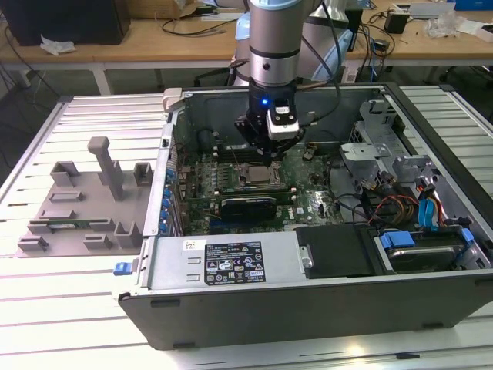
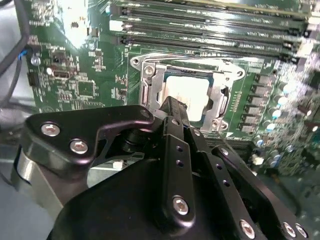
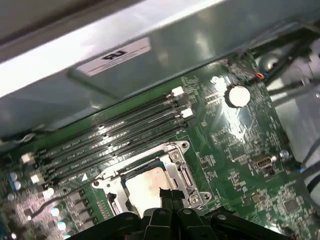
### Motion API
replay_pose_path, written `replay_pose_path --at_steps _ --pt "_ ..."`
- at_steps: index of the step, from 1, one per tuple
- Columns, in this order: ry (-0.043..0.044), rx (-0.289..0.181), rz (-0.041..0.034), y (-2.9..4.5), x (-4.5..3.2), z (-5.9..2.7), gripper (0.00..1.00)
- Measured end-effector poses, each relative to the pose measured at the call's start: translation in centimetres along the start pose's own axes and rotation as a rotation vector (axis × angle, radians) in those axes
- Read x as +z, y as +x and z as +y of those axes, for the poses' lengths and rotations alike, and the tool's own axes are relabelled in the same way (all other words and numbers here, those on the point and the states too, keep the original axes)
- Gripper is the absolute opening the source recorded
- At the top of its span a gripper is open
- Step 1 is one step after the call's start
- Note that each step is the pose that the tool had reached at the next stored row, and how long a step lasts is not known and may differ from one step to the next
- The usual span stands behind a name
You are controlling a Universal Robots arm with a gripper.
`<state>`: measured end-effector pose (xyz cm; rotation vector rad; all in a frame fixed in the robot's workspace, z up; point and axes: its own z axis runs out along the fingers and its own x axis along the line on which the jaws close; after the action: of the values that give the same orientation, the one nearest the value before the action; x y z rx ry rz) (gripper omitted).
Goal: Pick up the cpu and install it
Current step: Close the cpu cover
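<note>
Hovering straight over the small flat square silver-topped cpu (image 2: 189, 92), which lies seated in the steel-framed motherboard socket (image 2: 220, 96) inside the open grey computer case (image 1: 173, 266), the black end effector (image 2: 175, 106) has fingers pinched narrow, holding nothing; tip contact with the chip cannot be told.

Metal box sticker (image 1: 231, 264), case wall sticker (image 3: 114, 56): print unreadable.

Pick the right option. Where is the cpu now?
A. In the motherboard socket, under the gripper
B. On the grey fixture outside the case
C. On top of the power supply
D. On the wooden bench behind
A: in the second wrist view the cpu lies flat inside the socket frame on the motherboard, with the gripper close over its edge.
</note>
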<state>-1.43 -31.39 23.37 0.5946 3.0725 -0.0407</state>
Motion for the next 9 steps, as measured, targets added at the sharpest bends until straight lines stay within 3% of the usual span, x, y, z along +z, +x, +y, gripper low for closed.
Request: replay_pose_path --at_steps 2,7,9 --pt "-0.0013 -0.068 -0.0016 0.0 0.05 0.0 0.11" --pt "-0.0026 -0.158 -0.0036 0.0 0.1 0.01 0.11" --pt "-0.0031 -0.173 -0.0041 0.0 0.11 0.01 0.11"
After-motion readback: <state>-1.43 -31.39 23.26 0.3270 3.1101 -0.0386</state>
